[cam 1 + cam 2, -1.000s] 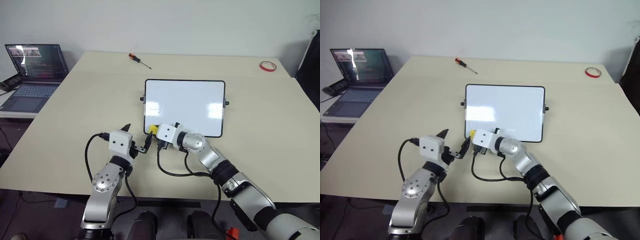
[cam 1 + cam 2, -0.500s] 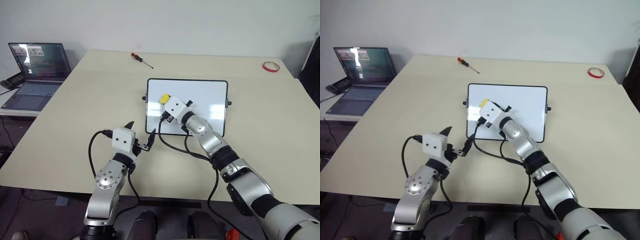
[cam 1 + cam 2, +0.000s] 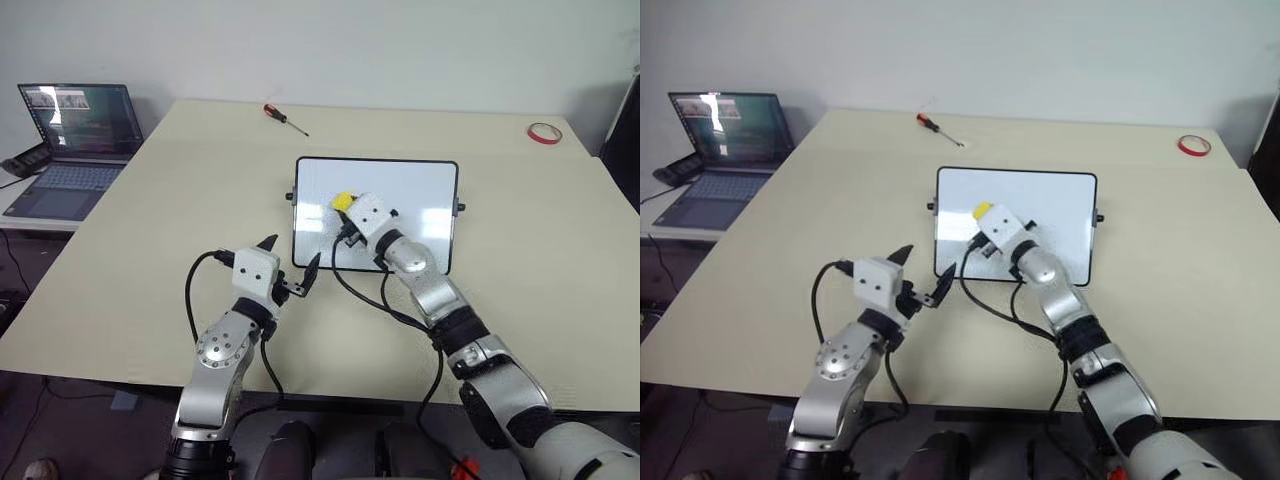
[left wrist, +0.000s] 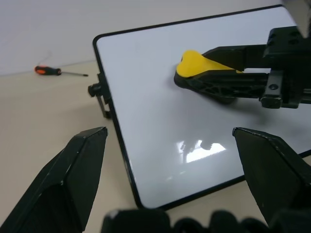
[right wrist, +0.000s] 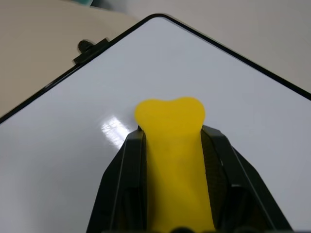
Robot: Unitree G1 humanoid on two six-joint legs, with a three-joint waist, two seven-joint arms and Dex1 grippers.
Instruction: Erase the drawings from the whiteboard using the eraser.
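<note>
Right pincer clamps eraser on whiteboard; left pincer wide. Unsteadied board may slide; drawings apparently gone.

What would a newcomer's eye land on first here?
The yellow eraser, clamped in the right gripper over the whiteboard at the table's middle. The board's visible surface looks clean. Next, the left gripper, open, just off the board's near left corner, and the red tape ring at the far right.
</note>
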